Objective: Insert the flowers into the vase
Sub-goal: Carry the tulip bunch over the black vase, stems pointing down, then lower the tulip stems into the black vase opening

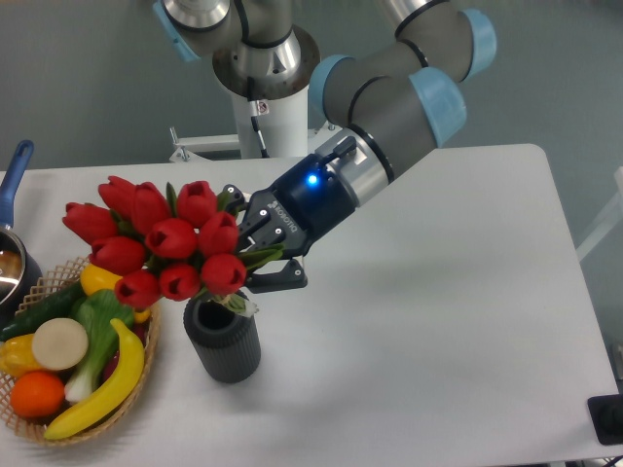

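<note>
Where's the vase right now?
The vase stands on the table's front left, just right of the basket, directly below the flowers the gripper holds.

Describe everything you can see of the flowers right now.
The flowers are a tight bunch of about ten glossy red closed tulip heads, artificial-looking, with green leaves between them. The gripper is shut on the stems, holding the bunch tilted, heads leaning left over the basket rim. The stem ends hang in the air above the dark ribbed vase; they are not inside yet.
</note>
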You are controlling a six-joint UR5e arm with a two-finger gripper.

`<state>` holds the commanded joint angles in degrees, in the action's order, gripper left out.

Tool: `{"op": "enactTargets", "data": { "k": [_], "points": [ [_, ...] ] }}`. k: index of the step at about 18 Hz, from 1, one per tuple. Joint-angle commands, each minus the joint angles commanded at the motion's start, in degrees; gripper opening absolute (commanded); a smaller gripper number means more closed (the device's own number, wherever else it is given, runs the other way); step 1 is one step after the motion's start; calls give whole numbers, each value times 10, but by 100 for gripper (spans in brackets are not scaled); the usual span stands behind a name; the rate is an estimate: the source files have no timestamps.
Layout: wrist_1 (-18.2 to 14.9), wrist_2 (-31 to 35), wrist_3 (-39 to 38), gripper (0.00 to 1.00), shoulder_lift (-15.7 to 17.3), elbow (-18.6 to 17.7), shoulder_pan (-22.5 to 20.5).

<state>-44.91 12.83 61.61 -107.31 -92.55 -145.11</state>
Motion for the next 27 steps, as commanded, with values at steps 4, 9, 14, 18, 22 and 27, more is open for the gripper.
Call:
{"op": "enactTargets", "data": {
  "k": [4,9,14,18,22,27],
  "points": [
    [1,-1,2,25,-2,-14,6],
    [1,-10,3,26,-5,-17,16],
    [1,-11,3,26,-6,-32,18],
    [1,-11,4,26,-12,-36,19],
    [2,-22,6,26,-14,-52,19],
    [2,-22,15,26,-20,-52,19]
  ]
}}
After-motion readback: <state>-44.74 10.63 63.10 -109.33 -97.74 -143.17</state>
